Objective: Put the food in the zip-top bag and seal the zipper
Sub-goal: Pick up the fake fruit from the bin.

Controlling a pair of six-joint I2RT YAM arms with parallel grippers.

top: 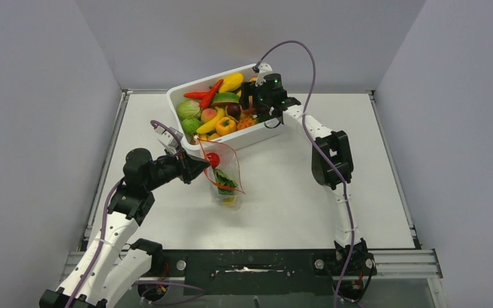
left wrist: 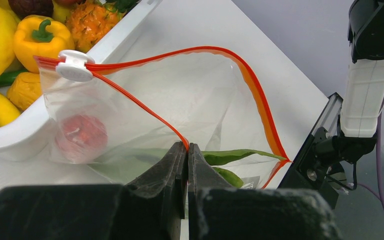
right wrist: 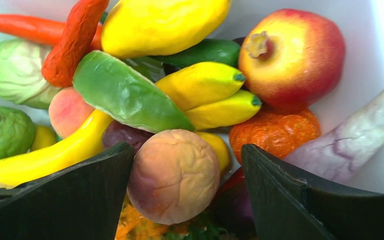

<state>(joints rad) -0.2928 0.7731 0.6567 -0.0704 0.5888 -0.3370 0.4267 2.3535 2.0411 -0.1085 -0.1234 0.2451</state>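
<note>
The clear zip-top bag point(top: 230, 168) hangs open in front of the white tub point(top: 257, 133). My left gripper point(top: 196, 168) is shut on the near side of its red-orange zipper point(left wrist: 260, 100), with the fingers point(left wrist: 175, 165) pinched together. The white slider point(left wrist: 75, 66) sits at the zipper's far left end. Inside the bag are a red fruit point(left wrist: 82, 132) and a long green leaf point(left wrist: 235, 156). My right gripper point(right wrist: 187, 147) is open and low in the tub, straddling a wrinkled peach-coloured round fruit point(right wrist: 175, 175). The left finger is close against the fruit and the right finger is apart.
The tub point(right wrist: 380, 40) is packed with toy food: red chilli point(right wrist: 72, 40), yellow bananas point(right wrist: 205, 85), a red-yellow pomegranate point(right wrist: 295, 55), an orange pumpkin point(right wrist: 275, 132) and green cabbage point(right wrist: 10, 70). The right arm's elbow point(top: 332, 157) stands right of the bag.
</note>
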